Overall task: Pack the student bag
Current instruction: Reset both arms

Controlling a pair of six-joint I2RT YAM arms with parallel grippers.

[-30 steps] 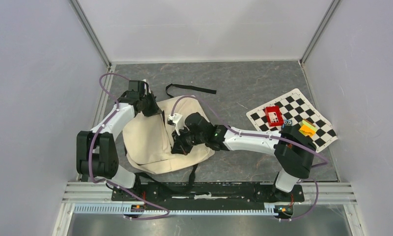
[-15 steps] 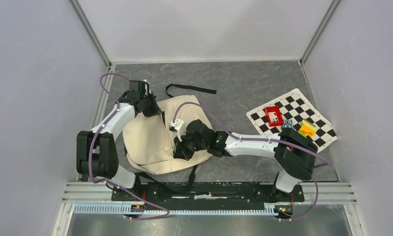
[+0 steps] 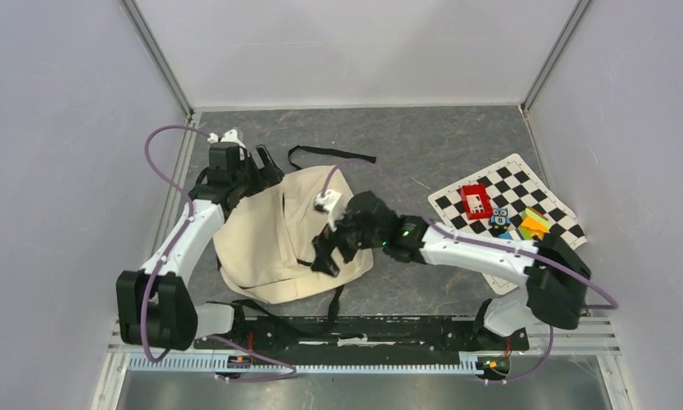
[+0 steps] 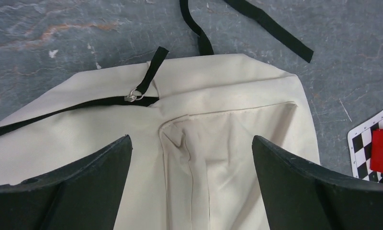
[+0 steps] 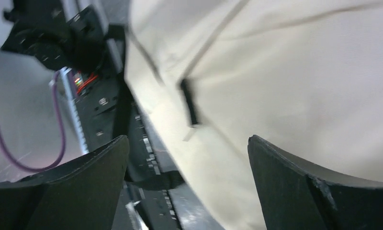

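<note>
The student bag [image 3: 261,243] lies flat on the grey table, cream fabric with black straps [image 3: 331,155]. My left gripper [image 3: 266,164] hovers at the bag's far edge, open and holding nothing. In the left wrist view cream cloth [image 4: 228,120] fills the space under the left gripper [image 4: 192,143], and a metal zipper ring [image 4: 134,96] lies just ahead of it. My right gripper [image 3: 325,254] hangs open over the bag's right side. Blurred bag fabric [image 5: 295,86], the base rail and a purple cable show past the right gripper [image 5: 187,143] in the right wrist view.
A checkered mat [image 3: 526,184] at the right carries a red box [image 3: 475,202], a small owl figure [image 3: 499,217] and a yellow-orange block [image 3: 535,224]. The metal base rail [image 3: 364,329] runs along the near edge. Walls close in on three sides.
Both grippers have opened and let go of the bag. The left arm has drawn back toward the far left. The right gripper has lifted and shifted right. The bag now lies flatter.
</note>
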